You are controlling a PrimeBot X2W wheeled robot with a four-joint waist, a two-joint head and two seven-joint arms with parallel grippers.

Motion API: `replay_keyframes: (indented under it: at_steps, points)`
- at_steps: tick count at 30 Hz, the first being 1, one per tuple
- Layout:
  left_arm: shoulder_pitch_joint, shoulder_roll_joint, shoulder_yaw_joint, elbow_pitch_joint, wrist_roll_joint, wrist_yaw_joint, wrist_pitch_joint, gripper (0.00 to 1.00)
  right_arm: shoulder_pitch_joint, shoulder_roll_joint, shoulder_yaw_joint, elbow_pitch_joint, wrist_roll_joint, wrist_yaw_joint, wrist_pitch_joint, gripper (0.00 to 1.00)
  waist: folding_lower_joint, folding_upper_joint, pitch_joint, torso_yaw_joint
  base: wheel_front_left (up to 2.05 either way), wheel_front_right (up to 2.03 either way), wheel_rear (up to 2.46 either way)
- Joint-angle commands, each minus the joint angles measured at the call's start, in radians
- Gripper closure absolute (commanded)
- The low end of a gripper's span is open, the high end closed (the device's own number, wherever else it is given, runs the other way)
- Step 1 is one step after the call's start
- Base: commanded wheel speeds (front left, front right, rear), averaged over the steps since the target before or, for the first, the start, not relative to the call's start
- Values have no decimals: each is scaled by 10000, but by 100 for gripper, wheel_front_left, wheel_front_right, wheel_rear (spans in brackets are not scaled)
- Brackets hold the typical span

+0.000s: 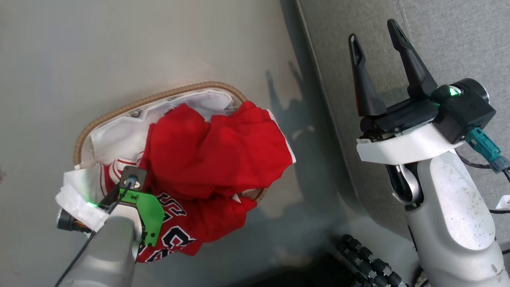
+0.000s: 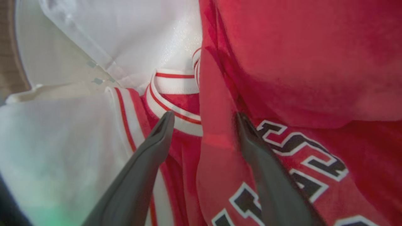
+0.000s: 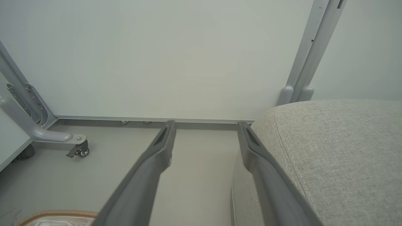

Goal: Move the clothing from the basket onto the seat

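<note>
The clothing (image 1: 215, 151) is a heap of red garments that fills the basket (image 1: 159, 95) and spills over its near rim. A jersey with black-and-white letters (image 2: 298, 150) lies at the front. My left wrist (image 1: 131, 187) points down into the heap. My left gripper (image 2: 204, 115) is open, its fingers astride a fold of red cloth beside a white-and-red striped collar (image 2: 176, 94). My right gripper (image 1: 372, 30) is open and holds nothing, raised over the edge of the grey seat (image 1: 438, 40). The right wrist view shows the seat's rounded corner (image 3: 339, 150) beside my right gripper (image 3: 206, 124).
A white liner cloth (image 2: 125, 31) lines the basket. The basket stands on grey floor (image 1: 119, 48) left of the seat. A white wall panel (image 3: 176, 56) and a metal leg with a caster (image 3: 78, 150) stand beyond. My base's black roller wheel (image 1: 366, 259) shows at the bottom.
</note>
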Motion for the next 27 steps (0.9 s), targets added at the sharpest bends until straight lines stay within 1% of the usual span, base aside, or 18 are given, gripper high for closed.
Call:
replay_keyframes:
  at_steps: [1, 3, 8, 14, 15, 16, 17, 22, 27]
  points:
    - [-163, 134, -7, 65, -15, 99, 328, 0, -152, 7, -1, -34, 94, -6, -46, 0, -1, 0, 397, -265, 0, 0, 0]
    - [-262, 190, -29, 85, -38, 193, 902, 0, -185, 16, 35, -57, 172, -6, -45, 0, -1, 0, 519, -303, 0, 0, 0]
    - [-375, 161, -17, 110, -230, -140, 1784, 0, -265, 12, 79, -51, 407, -6, -46, 0, -1, 0, 707, -371, 0, 0, 0]
    - [-250, -132, -113, 121, -422, -433, 2543, 0, -290, 11, 100, 41, 529, -6, -46, 0, -1, 0, 737, -370, 0, 0, 0]
    - [-237, -125, -135, 116, -416, -438, 2471, 31, -303, 10, 101, 63, 552, -6, -46, 0, -1, 0, 723, -367, 0, 0, 0]
    - [-226, -118, -143, 112, -417, -455, 2390, 83, -316, 11, 105, 78, 558, -6, -45, 0, -1, 0, 699, -362, 0, 0, 0]
    - [-209, -132, -158, 105, -435, -459, 2239, 100, -324, 9, 93, 102, 566, -6, -46, 0, -1, 0, 664, -353, 0, 0, 0]
    - [-135, -155, -256, 51, -452, -361, 1443, 100, -243, 8, 30, 231, 462, -6, -46, 0, -1, 0, 276, -270, 0, 0, 0]
    - [160, -366, -250, 82, -680, -390, 801, 100, 27, 3, -15, 454, 312, -6, -46, 0, -1, 0, -512, -136, 0, 0, 0]
